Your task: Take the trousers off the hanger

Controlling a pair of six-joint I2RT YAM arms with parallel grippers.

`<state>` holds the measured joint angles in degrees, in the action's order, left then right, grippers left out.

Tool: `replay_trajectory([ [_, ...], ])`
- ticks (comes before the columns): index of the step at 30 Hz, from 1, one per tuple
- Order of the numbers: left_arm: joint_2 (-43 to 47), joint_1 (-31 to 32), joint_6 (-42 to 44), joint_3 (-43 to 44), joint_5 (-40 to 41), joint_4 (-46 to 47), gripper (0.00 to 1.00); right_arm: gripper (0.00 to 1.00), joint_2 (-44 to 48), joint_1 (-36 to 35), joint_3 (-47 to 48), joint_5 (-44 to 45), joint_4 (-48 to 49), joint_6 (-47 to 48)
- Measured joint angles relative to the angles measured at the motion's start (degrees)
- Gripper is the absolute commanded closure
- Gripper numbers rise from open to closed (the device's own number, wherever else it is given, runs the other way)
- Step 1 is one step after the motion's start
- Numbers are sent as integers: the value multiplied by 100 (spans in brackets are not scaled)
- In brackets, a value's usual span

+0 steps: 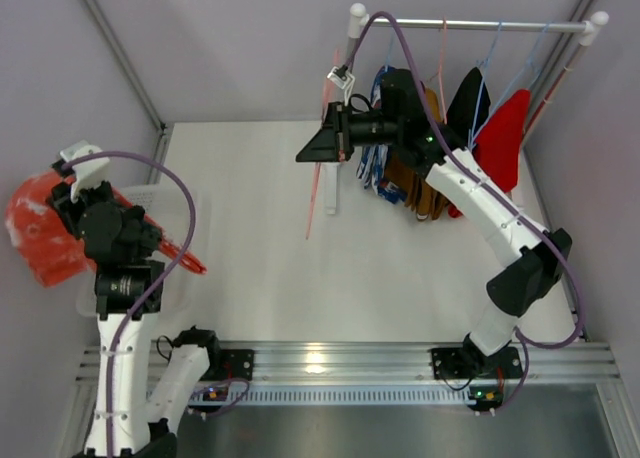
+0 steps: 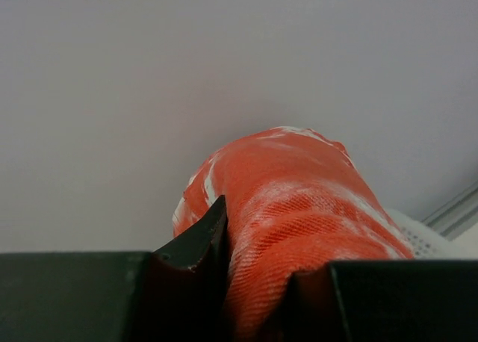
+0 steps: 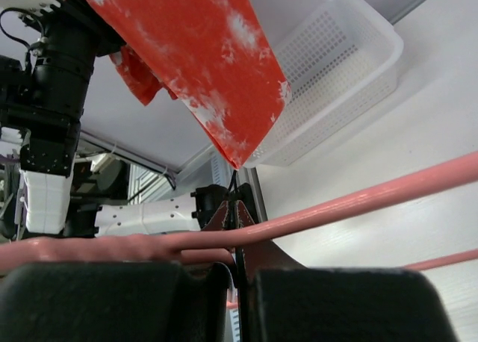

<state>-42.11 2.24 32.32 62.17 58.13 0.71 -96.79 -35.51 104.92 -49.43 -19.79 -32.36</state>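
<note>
The orange-red speckled trousers bulge out at the far left, free of the hanger, with a leg end showing on the other side of the arm. My left gripper is shut on them; in the left wrist view the cloth fills the gap between the fingers of that gripper. My right gripper is shut on the thin pink hanger, held bare in the air left of the rack. In the right wrist view the hanger's wire crosses the closed tips of the gripper, with the trousers far beyond.
A white mesh basket sits under the left arm. At the back stands a rack rail with a brown garment on a pink hanger, a red one and a black one on light blue hangers.
</note>
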Motion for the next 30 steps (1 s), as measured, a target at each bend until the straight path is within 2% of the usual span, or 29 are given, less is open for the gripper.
replay_trajectory([
  [9,1233,-1598,-1049,-850,634,-986,100,100,-297,-122,365,-46,-221,55],
  [17,1185,-1869,-1191,-925,903,-999,100,100,-566,-125,505,-131,-273,68],
  [22,538,-1884,-1281,-1182,1054,-470,100,100,-658,-125,507,-153,-280,70],
  [30,-1567,-1884,-1982,-1401,723,-151,100,100,-669,-118,507,-188,-280,68],
])
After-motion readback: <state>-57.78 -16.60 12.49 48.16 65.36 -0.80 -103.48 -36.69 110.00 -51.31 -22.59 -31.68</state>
